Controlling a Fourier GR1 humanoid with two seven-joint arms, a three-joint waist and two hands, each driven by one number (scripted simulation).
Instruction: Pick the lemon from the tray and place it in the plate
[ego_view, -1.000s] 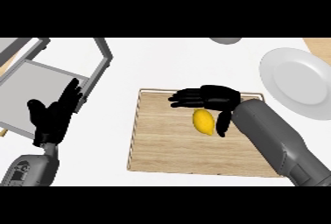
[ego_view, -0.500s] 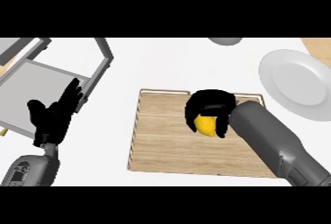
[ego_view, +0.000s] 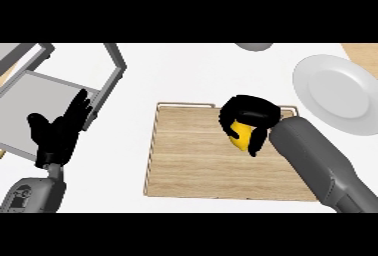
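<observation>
Lemon (ego_view: 238, 140), yellow, sits near the upper right part of the wooden tray (ego_view: 199, 170), mostly covered by the right robot hand (ego_view: 249, 116), whose black fingers curl down around it so only its lower side shows. The grey right forearm (ego_view: 321, 162) runs from the lemon toward the lower right and hides the tray's right edge. The tray lies flat on the white desk (ego_view: 192, 75).

The white plate (ego_view: 336, 92) lies to the upper right of the tray, apart from it, with a strip of bare desk between; nothing sits on it. A pale wooden surface (ego_view: 365, 55) shows at the far right behind the plate. A grey rounded object (ego_view: 253, 46) is cut off at the top edge.

At left, a grey metal frame (ego_view: 66, 87) stands on the desk. The left robot hand (ego_view: 59, 131) rests in front of it, fingers straight and raised, holding nothing, well apart from the tray.
</observation>
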